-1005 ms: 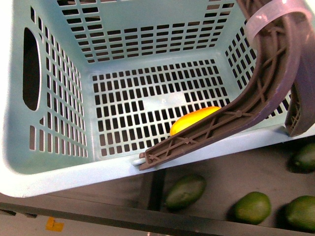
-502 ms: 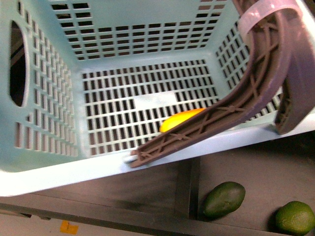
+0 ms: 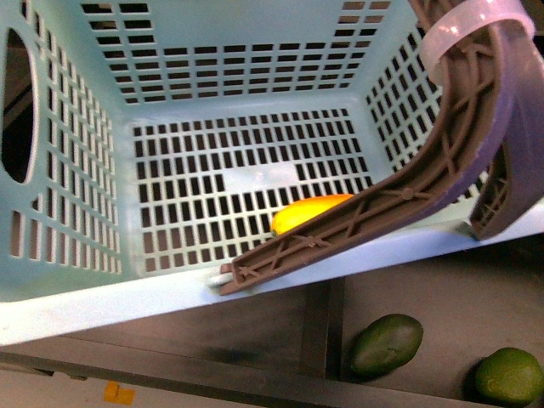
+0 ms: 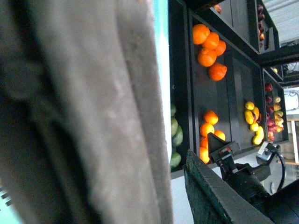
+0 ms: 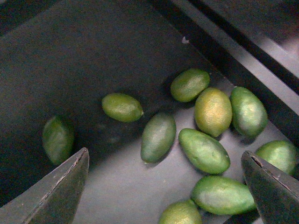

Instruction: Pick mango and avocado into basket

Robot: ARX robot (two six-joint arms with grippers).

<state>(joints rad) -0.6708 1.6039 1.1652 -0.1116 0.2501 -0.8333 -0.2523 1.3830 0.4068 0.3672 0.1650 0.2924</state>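
Note:
The pale turquoise basket (image 3: 76, 302) fills most of the front view. The yellow-orange mango (image 3: 308, 212) lies on its slotted floor by the near wall, half hidden behind the brown ribbed handle (image 3: 425, 183). That handle (image 4: 74, 116) is a blurred mass in the left wrist view, with my left gripper (image 4: 175, 179) shut on it and only one dark finger (image 4: 210, 198) showing. A dark green avocado (image 3: 387, 344) rests on the dark shelf below the basket. My right gripper (image 5: 166, 193) hangs open over several green fruits, a duller dark one (image 5: 159, 136) just ahead of it.
A brighter round green fruit (image 3: 508, 376) lies right of the avocado. Dark shelf bins hold oranges (image 4: 210, 46), yellow fruits (image 4: 254, 123) and red fruits (image 4: 271, 88). A black arm part (image 4: 243, 175) shows beyond my left finger. The green fruits' bin has a raised wall (image 5: 219, 51).
In the front view the basket has shifted left against the shelf, so the avocado now shows further right. The mango stays on the basket floor behind the handle.

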